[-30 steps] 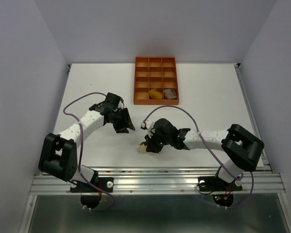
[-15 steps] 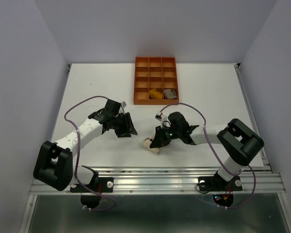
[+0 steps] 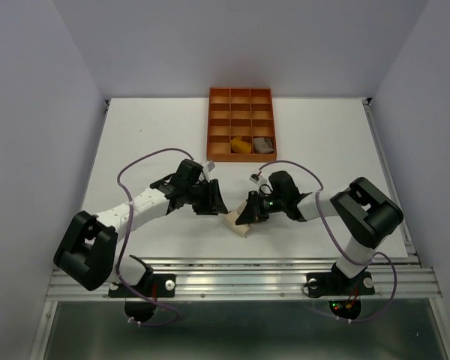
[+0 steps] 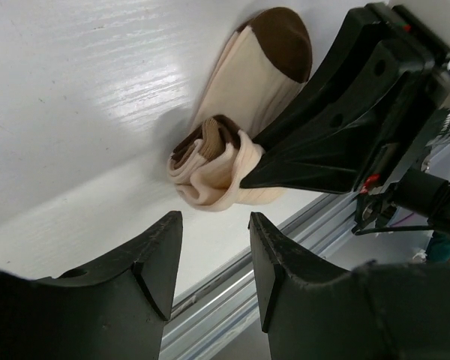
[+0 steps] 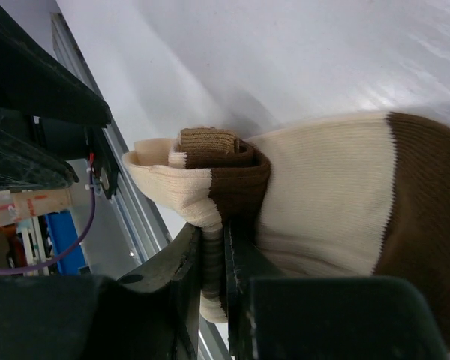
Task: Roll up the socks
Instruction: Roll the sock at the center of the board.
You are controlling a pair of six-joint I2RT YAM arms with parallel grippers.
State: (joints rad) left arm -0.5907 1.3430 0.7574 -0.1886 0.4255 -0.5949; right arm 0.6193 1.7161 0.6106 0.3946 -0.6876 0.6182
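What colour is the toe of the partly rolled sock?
Dark brown, at the unrolled end of the sock; the right wrist view shows it best.

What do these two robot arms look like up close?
Both the left arm and right arm have white tube links between chunky black joint blocks, ending in black wedge-shaped jaws. A thin purple cable loops along each. A small green light glows near the right wrist.

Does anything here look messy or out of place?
Only the sock near the front edge of the table: its roll is lopsided, the toe end lying flat and unrolled, the rolled end pinched in the right hand. Nothing looks spilled or damaged.
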